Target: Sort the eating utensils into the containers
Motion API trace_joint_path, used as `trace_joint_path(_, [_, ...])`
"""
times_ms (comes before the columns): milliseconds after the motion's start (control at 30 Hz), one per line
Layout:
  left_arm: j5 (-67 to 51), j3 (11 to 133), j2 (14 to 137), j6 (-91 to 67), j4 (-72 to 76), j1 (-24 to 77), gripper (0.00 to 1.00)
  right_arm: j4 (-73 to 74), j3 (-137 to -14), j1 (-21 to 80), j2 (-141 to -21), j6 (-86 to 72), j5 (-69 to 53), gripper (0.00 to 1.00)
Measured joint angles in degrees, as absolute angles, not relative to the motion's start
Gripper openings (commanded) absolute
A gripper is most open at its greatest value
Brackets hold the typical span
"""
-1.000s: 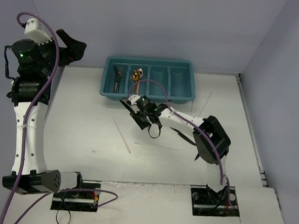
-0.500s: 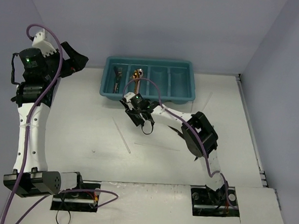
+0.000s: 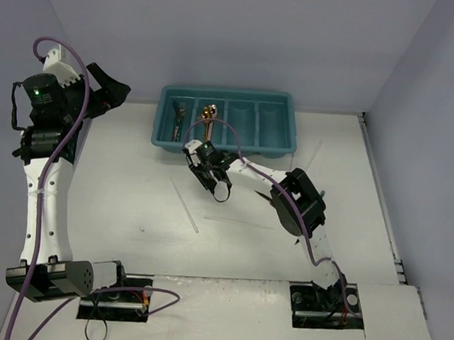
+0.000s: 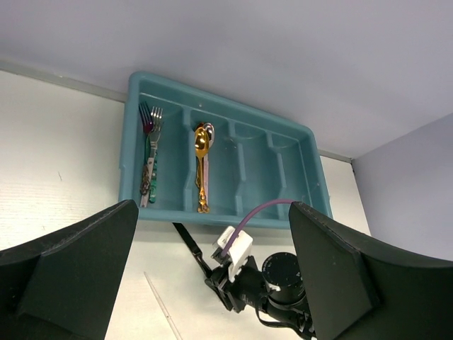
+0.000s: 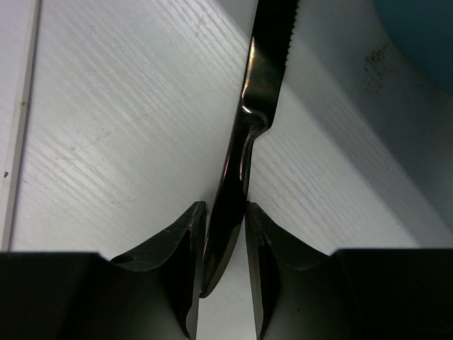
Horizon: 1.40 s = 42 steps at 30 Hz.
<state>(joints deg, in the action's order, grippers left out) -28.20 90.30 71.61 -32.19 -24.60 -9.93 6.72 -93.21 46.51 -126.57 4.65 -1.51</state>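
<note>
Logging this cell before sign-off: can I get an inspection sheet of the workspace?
Surface: white table, small dark marks seen.
Job's things: teal tray holds forks in its leftmost compartment and a gold spoon in the next; black knife and pale sticks lie on the table.
Clutter: nothing seen.
Claws: left claw open, raised; right claw closing on the black knife.
Cables: purple cable along each arm.
Surroundings: pale walls.

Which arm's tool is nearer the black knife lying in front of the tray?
Right. The right tool straddles the handle of the black knife, a finger on each side. The left tool hangs open, raised, left of the teal tray, well away.
</note>
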Motion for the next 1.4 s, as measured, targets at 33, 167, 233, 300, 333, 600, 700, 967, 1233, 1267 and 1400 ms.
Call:
trace_joint_path(33, [-28.4,90.3,71.6,-32.3,-24.6,-10.1,0.87,6.7,-93.2,46.5,-126.6,4.7,-2.0,0.22])
trace_joint_path(167, [-28.7,90.5,71.6,-33.0,-24.8,-10.5,0.87,6.4,-93.0,46.0,-126.6,4.8,-4.7,0.10])
trace_joint_path(233, [-28.7,91.1,71.8,-33.0,-25.5,-10.6,0.87,5.4,-92.0,45.8,-126.2,5.1,-6.4,0.05])
trace_joint_path(300, [-28.7,91.8,71.9,-33.0,-26.4,-10.9,0.87,4.5,-90.1,45.7,-125.0,5.4,-7.7,0.04])
trace_joint_path(333, [-28.7,92.2,71.9,-33.0,-26.7,-11.0,0.87,4.4,-88.6,45.6,-124.1,5.6,-8.2,0.03])
trace_joint_path(600, [-28.8,93.2,71.9,-33.0,-27.8,-11.8,0.87,6.7,-77.8,46.4,-116.1,4.6,-9.7,0.19])
trace_joint_path(700, [-29.0,93.2,71.9,-33.0,-28.2,-11.8,0.87,8.4,-77.6,46.9,-115.6,4.6,-9.3,0.26])
trace_joint_path(967, [-29.8,93.6,71.9,-33.0,-29.0,-12.1,0.87,14.7,-80.6,47.4,-116.8,5.9,-6.3,0.36])
trace_joint_path(1233, [-30.3,93.6,71.9,-32.9,-29.8,-13.0,0.87,23.3,-91.2,47.8,-123.0,9.3,-6.0,0.35])
trace_joint_path(1267, [-30.5,93.6,71.9,-32.9,-29.8,-13.1,0.87,24.2,-92.6,47.8,-123.8,9.9,-6.0,0.35])
trace_joint_path(1400, [-31.1,93.5,71.9,-32.9,-29.8,-13.9,0.87,27.8,-97.2,48.2,-126.5,12.2,-6.5,0.34])
